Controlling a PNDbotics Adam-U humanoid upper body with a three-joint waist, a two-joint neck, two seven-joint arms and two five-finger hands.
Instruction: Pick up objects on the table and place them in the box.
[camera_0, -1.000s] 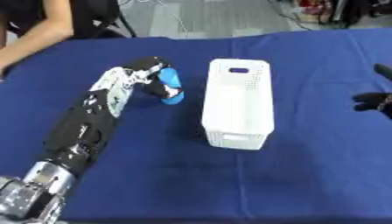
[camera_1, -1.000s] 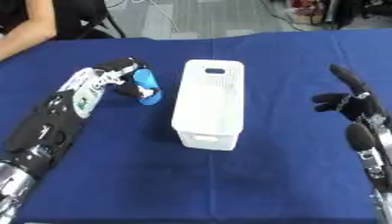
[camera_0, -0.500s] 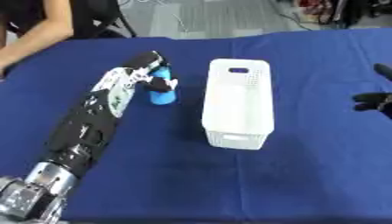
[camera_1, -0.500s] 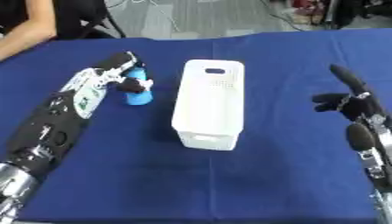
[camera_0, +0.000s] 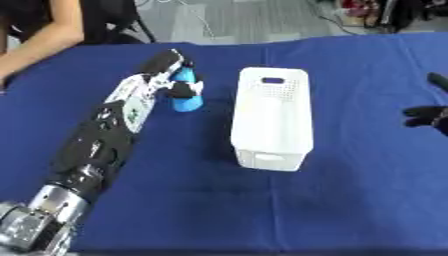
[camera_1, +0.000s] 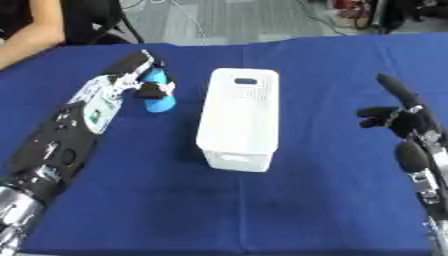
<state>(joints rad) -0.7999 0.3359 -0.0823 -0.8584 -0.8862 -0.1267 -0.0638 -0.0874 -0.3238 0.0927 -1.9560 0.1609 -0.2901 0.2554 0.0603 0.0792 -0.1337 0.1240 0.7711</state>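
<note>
While gripped, blue object (camera_0: 185, 92) raised, left hand (camera_0: 171, 75)

Matt cloth, plastic box, hard-shelled arm

A matt blue cloth (camera_0: 350, 190) covers the table, smooth with faint creases. The white box (camera_0: 271, 117) looks like matt plastic, perforated at its 12 o'clock end. The blue object (camera_0: 185, 95) seems smooth plastic. The left hand (camera_0: 171, 75) and right hand (camera_1: 398, 117) look black and matt; silver metal shows at 7 o'clock.

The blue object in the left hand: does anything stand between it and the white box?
Nothing visible does. The left hand is curled round the blue object, and only bare blue cloth lies between it and the white box.
</note>
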